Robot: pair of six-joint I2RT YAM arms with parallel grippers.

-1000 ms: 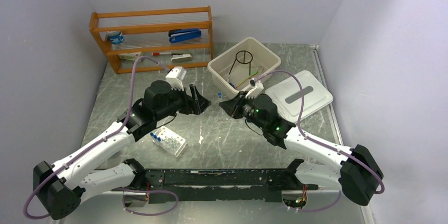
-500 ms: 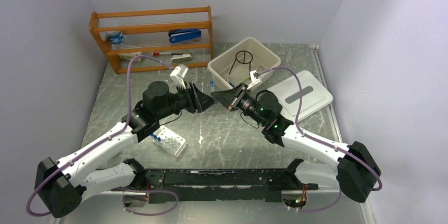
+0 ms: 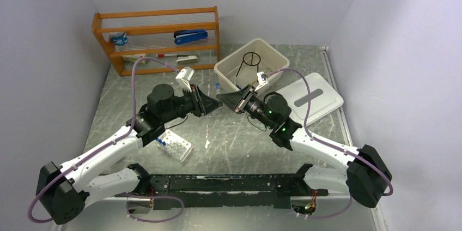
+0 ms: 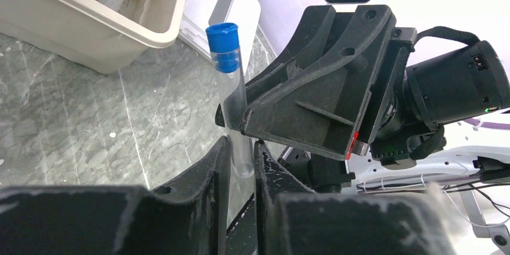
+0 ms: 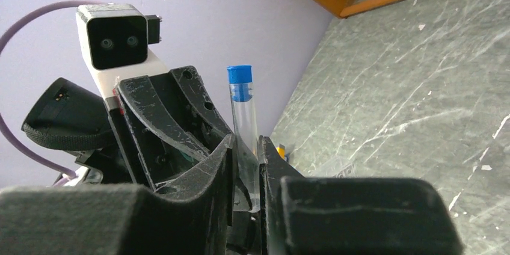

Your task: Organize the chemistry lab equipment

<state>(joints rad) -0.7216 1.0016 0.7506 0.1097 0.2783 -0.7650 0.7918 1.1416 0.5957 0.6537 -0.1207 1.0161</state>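
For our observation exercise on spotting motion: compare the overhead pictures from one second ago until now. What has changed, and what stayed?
Both arms swung inward, so the left gripper and right gripper met over the table's middle. The blue-capped tube moved slightly farther away with them; both grippers are now closed on its lower end. The shelf, bin, lid and rack stayed put.

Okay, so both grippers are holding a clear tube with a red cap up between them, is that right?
Not quite: the cap is blue, not red, as both wrist views show. The rest stands: the left gripper and the right gripper are both holding the clear tube up between them.
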